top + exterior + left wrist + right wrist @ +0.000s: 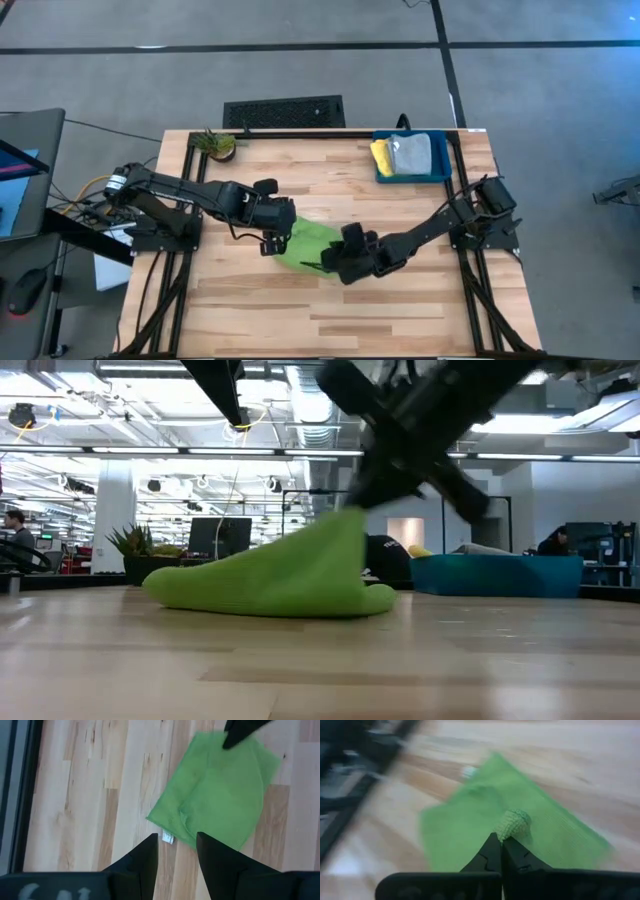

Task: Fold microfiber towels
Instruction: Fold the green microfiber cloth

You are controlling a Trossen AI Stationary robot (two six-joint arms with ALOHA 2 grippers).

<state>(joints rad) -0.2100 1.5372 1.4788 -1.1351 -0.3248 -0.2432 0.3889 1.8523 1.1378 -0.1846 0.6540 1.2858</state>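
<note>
right gripper (501, 845) clenched on small pinch of green towel (305, 243), mid-table, one edge lifted | left gripper (176, 851) released, hovers over opposite corner | risk: thin pinch slips, fold flops; arms close, may clash | room: bare table (400, 310) in front; bin (412, 160) well apart

Nubby matt green cloth (470, 820), pale wood tbl (400, 310)
</note>
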